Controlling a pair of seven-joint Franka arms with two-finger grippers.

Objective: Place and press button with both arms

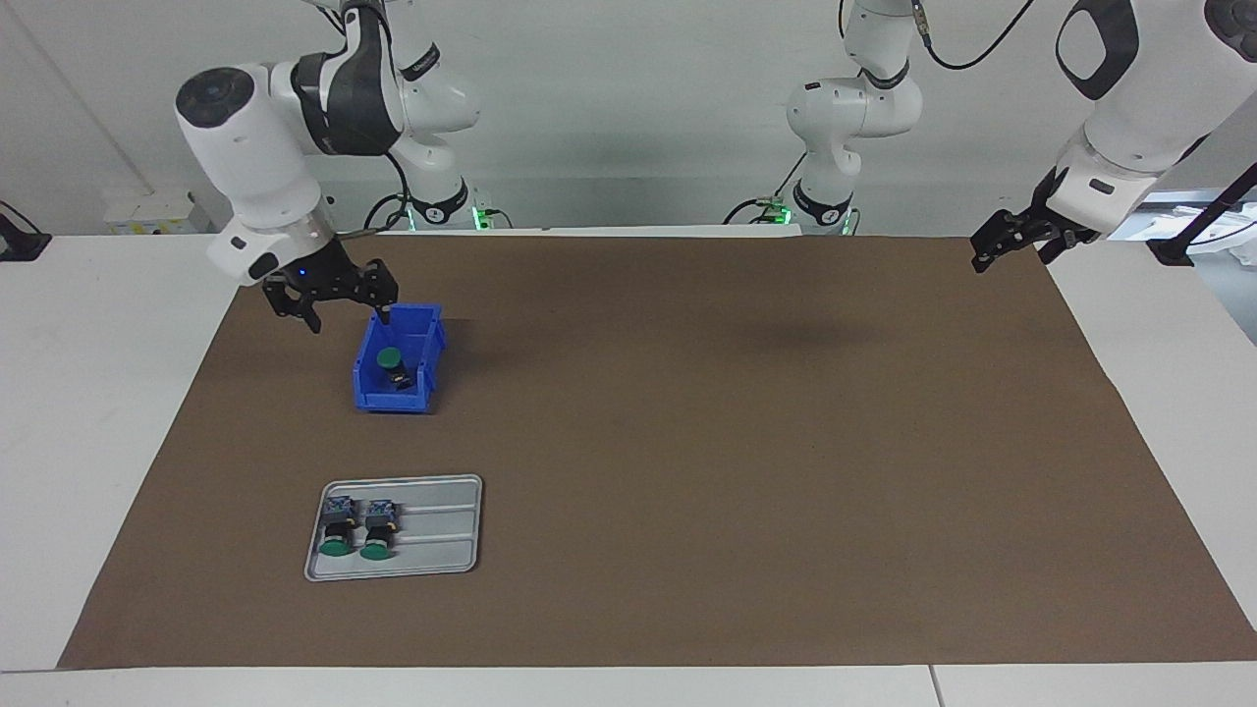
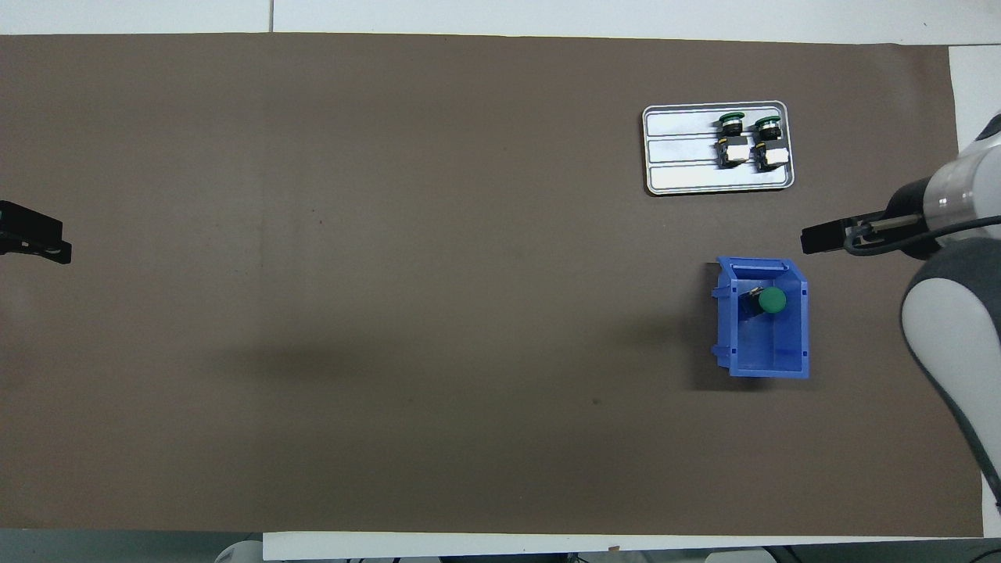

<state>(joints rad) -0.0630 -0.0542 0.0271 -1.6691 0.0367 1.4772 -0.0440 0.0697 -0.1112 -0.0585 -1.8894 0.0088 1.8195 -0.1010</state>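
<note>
No legible text, label, brand, number or sign anywhere. Faint dark marking on the right arm's white link (image 1: 420,67), at about 11 o'clock of the facing view, too small to read. Nothing printed on the blue bin (image 1: 405,393) or the grey tray (image 1: 442,535).

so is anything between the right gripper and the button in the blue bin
Nothing visible. The button sits alone in the blue bin, green cap up and uncovered. The right gripper hangs open high above the bin's edge nearer the tray.
</note>
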